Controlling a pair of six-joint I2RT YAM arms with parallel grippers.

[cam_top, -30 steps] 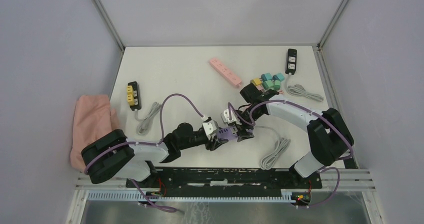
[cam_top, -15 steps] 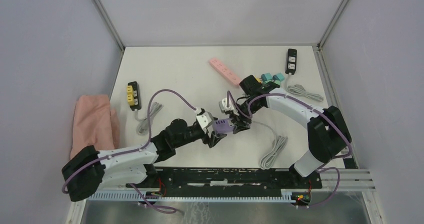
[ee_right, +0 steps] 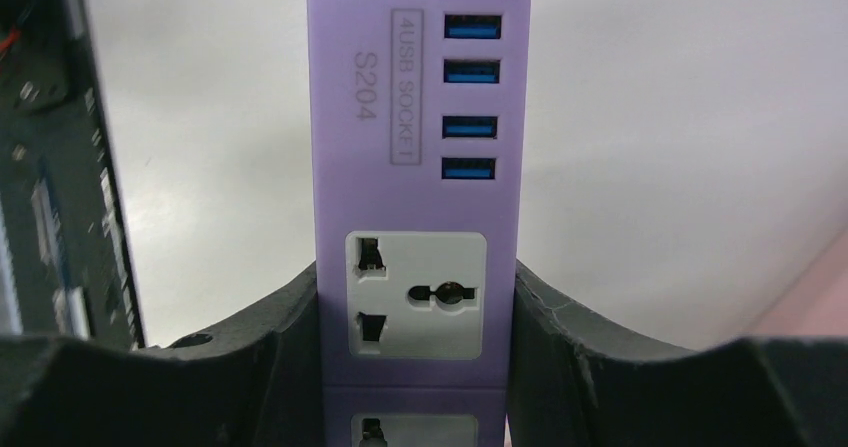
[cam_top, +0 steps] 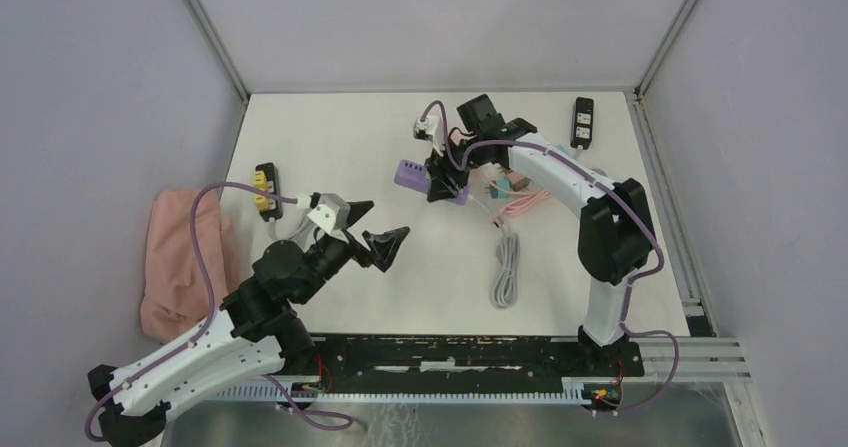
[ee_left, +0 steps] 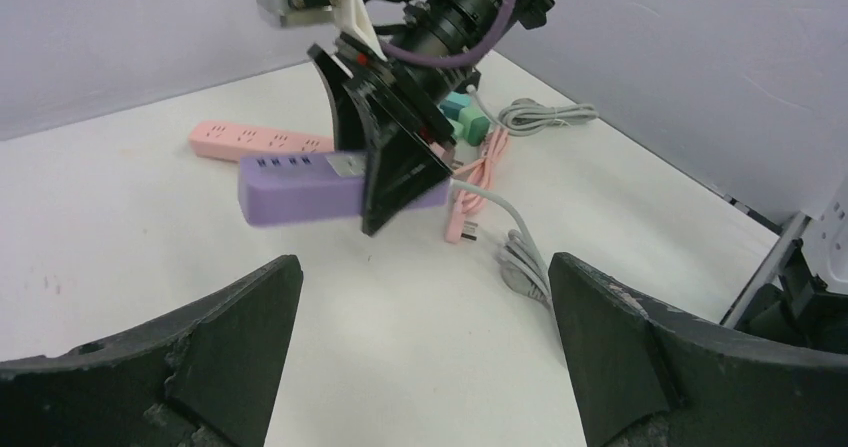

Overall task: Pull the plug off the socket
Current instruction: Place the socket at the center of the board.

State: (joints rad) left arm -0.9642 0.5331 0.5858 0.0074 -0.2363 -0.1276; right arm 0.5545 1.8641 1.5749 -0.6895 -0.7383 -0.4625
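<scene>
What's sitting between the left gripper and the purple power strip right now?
Nothing but bare table lies between the left gripper and the purple power strip; the top and left wrist views both show this.

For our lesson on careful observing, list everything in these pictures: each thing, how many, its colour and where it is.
purple power strip: one, purple with blue USB ports, far middle, held
pink power strip: one, pink, on the table beyond the purple one
yellow-socket power strip: one, black, table's left
plain black power strip: one, black, far right corner
teal plugs: at least two, teal, under the right arm
pink cable: one, pink, beside the plugs
grey cable bundles: three, grey, one mid-table, one far right, one by the yellow-socket power strip
pink cloth: one, pink, off the table's left edge
table: one, white
left gripper: open, empty, left of middle
right gripper: shut on the purple power strip
</scene>
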